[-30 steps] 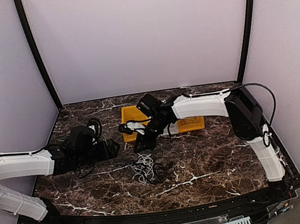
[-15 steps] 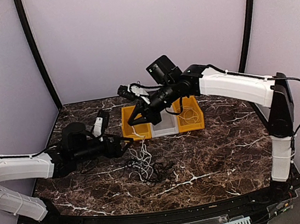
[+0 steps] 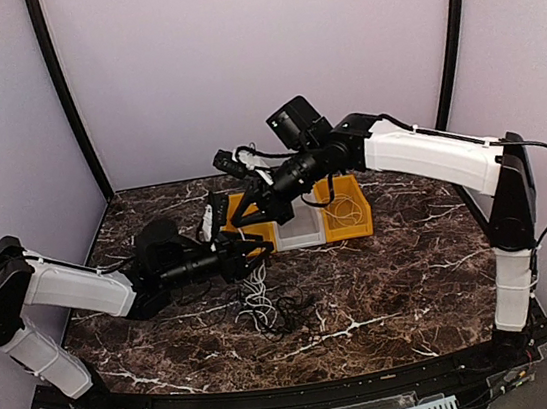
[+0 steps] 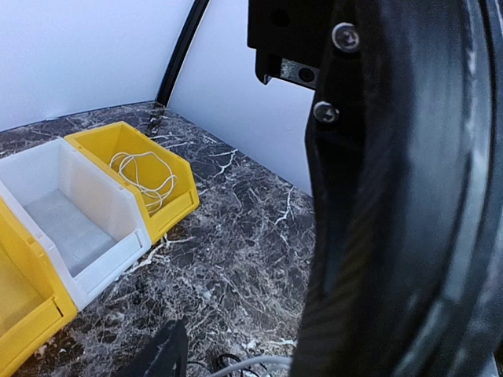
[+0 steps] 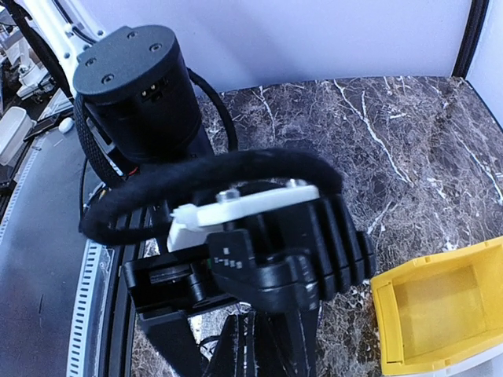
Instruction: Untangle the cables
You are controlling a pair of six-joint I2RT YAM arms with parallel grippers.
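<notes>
1. Since a second ago the right arm has risen from beside the bins. The left arm has swung in, elbow up, bringing the left gripper [image 3: 249,255] just below the right gripper [image 3: 243,217].
2. Top view: the loopy tangle of thin white and black cables [image 3: 269,304] lies on the dark marble-patterned worktop [image 3: 394,279], just in front of the row of small yellow and white plastic bins [image 3: 298,239]. A white strand [image 3: 256,283] climbs out of it toward both grippers, so its long axis runs steeply up and away from the arm bases. The heap itself points no single way, since its loops go everywhere. The right gripper is closed tight, but we cannot make out whether it pinches the strand. The left gripper's jaws stand apart.
3. Left wrist view: a large black body with screws [image 4: 409,196] blocks the right half. Beyond it, another thin white cord in loose loops [image 4: 145,174] rests inside the far yellow bin [image 4: 177,208], beside the white bin [image 4: 102,196].
4. Right wrist view: the left arm's round black motor housing [image 5: 137,78] and braided black wiring [image 5: 212,177] fill the left and middle of the frame. No cable shows clearly.
5. We judge the cables light, limp and rather slick, so pulling one will drag its neighbours. We would take hold on a free straight run just above the knot, never on a crossing.
</notes>
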